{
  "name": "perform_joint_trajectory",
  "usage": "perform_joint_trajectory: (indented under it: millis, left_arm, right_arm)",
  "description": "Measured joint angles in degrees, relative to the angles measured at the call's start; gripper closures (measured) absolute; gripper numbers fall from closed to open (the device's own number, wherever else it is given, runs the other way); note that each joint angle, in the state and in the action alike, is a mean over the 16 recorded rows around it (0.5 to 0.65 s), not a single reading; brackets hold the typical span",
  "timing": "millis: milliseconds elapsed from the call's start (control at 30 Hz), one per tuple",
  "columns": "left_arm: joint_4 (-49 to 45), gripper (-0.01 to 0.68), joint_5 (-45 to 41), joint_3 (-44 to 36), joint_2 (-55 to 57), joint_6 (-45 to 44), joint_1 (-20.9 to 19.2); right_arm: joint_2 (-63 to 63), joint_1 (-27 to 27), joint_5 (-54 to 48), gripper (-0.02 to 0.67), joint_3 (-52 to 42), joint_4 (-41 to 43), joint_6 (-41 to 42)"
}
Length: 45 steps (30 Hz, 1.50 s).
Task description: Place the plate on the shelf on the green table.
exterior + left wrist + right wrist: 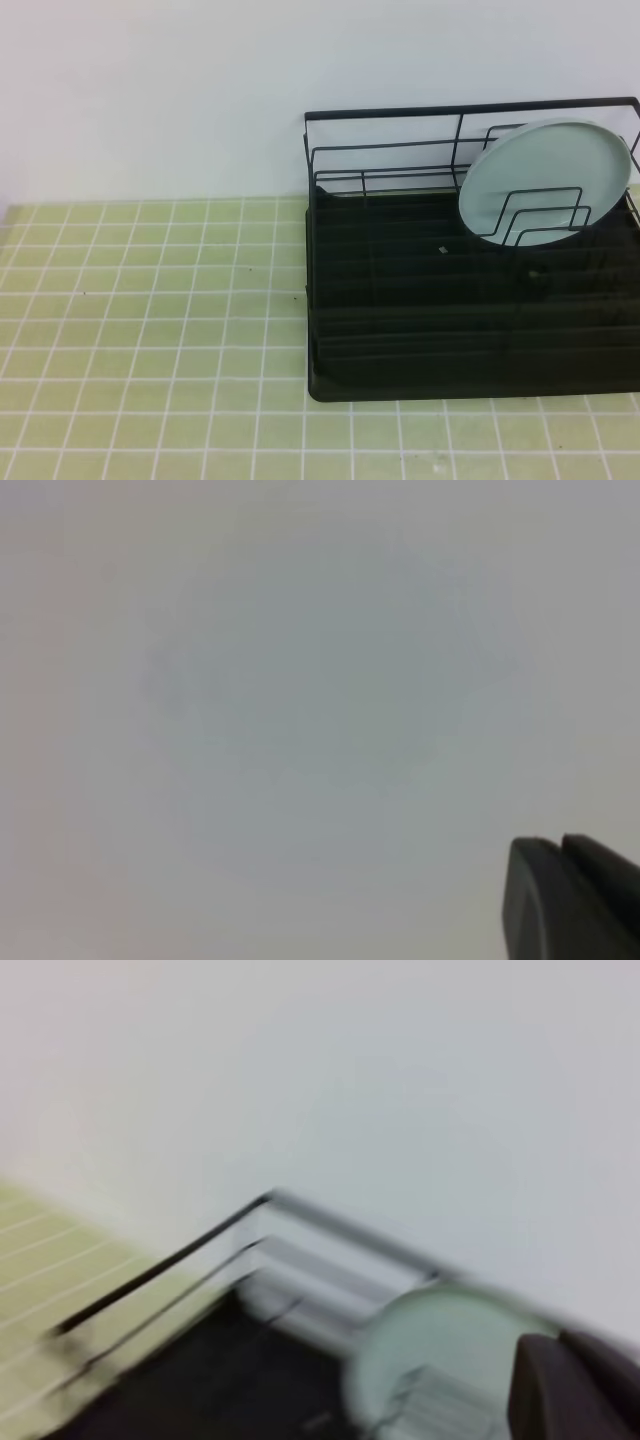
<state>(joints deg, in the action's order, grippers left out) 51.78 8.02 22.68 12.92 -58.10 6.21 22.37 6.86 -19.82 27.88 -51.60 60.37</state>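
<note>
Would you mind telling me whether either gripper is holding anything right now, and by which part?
Nothing is held. The plate leans in the black wire dish rack, free of both arms. The left gripper and right gripper are shut on nothing.

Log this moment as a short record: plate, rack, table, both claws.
plate: pale blue-green plate stands tilted on edge behind the wire dividers, at the rack's back right
rack: black wire rack, sits on the table's right side
table: green tiled table
left claw: left claw shut, holds nothing, faces a blank wall
right claw: right claw shut, empty, near the plate
</note>
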Motion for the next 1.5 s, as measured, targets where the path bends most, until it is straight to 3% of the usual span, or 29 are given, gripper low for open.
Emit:
perform_joint_trajectory:
  millis: [233, 500, 767, 967, 1100, 1500]
  left_arm:
    - [-23.71, 0.674, -5.9, -3.27, -1.24, 22.41, 0.0]
    - [-44.52, 0.674, -11.83, -12.28, -4.93, 44.29, 0.0]
    - [-45.01, 0.674, -17.67, -20.52, -10.12, 46.92, 0.0]
    - [-44.43, 0.674, -22.8, -22.64, -12.61, 47.35, 0.0]
    - [-44.12, 0.674, -25.21, -22.73, -13.37, 47.64, 0.0]
    - [-43.93, 0.674, -26.66, -22.71, -13.39, 47.7, 0.0]
  right_arm:
    - [-0.78, -0.83, 11.41, 0.649, -3.41, 3.1, 2.5]
    - [-6.94, -5.03, 13.85, 0.649, -12.34, 18.09, -10.39]
    - [-15.12, -9.25, 7.33, 0.649, -22.1, 42.37, -36.88]
    - [-19.31, -10.13, 2.1, 0.649, -26.41, 54.15, -51.13]
    - [-21.13, -10.15, -0.1, 0.649, -27.59, 56.68, -55.01]
    - [-22.83, -11.48, -0.52, 0.649, -27.96, 57.44, -55.26]
